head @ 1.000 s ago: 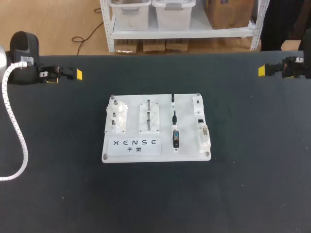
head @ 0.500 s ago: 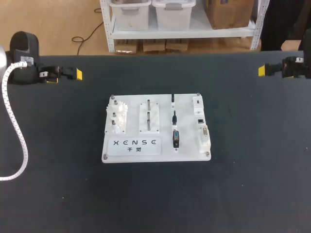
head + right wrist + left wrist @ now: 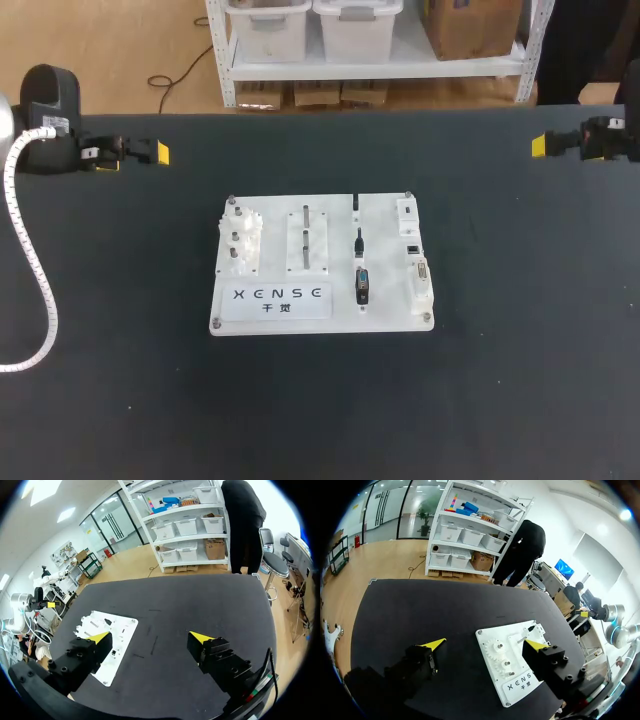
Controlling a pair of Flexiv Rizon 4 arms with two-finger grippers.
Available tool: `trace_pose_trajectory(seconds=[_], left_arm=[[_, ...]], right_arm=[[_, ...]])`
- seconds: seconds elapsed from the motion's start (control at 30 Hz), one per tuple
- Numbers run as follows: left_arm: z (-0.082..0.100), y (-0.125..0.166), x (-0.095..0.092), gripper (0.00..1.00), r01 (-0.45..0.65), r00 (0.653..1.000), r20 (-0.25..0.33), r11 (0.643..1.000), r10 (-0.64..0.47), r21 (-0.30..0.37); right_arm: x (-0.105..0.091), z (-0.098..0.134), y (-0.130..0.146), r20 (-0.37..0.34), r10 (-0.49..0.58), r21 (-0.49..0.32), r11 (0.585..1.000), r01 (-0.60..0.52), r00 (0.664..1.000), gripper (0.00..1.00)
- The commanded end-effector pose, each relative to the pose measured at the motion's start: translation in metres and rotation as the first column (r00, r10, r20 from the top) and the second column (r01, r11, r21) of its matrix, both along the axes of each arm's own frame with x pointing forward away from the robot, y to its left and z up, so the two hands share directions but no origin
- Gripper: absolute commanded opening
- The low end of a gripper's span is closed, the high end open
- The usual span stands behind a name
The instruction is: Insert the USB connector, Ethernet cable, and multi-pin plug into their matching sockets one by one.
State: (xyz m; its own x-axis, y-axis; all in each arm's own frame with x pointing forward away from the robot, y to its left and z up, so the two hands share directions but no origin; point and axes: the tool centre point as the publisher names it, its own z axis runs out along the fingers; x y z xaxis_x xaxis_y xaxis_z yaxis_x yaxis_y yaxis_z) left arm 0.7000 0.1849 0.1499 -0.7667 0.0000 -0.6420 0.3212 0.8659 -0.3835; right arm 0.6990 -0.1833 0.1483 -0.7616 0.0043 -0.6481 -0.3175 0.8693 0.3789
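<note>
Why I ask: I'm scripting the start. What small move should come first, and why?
Probably swing the right gripper in over the white board, toward the USB connector. It and the left gripper sit open and empty at the table's far corners, and the connectors lie on the board's right half, nearer that arm.

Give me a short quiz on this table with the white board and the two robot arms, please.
1. True or false: the left gripper holds a connector.
2. The white board lies: A) in the middle of the table; B) at its left edge; C) off it, on the floor.
3. Fill in: ___ black connectors lie in a column on the board.
Key: 1 false, its fingers are open and empty; 2 A; 3 three.
</note>
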Motion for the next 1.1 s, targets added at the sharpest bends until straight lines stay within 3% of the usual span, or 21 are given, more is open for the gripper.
trace_pose_trajectory(seconds=[0.03,0.97,1.03,1.1], left_arm=[[0.0,0.0,0.0,1.0,0.0,1.0,0.0,1.0,0.0,0.0],[0.0,0.0,0.0,1.0,0.0,1.0,0.0,1.0,0.0,0.0],[0.0,0.0,0.0,1.0,0.0,1.0,0.0,1.0,0.0,0.0],[0.0,0.0,0.0,1.0,0.0,1.0,0.0,1.0,0.0,0.0]], right_arm=[[0.0,0.0,0.0,0.0,-0.001,-0.001,1.0,0.001,1.0,1.0],[0.0,0.0,0.0,0.0,-0.001,-0.001,1.0,0.001,1.0,1.0],[0.006,0.001,0.008,-0.062,-0.001,-0.096,0.995,-0.005,0.998,1.0],[0.014,0.002,0.017,-0.138,-0.074,-0.147,0.988,0.054,0.988,1.0]])
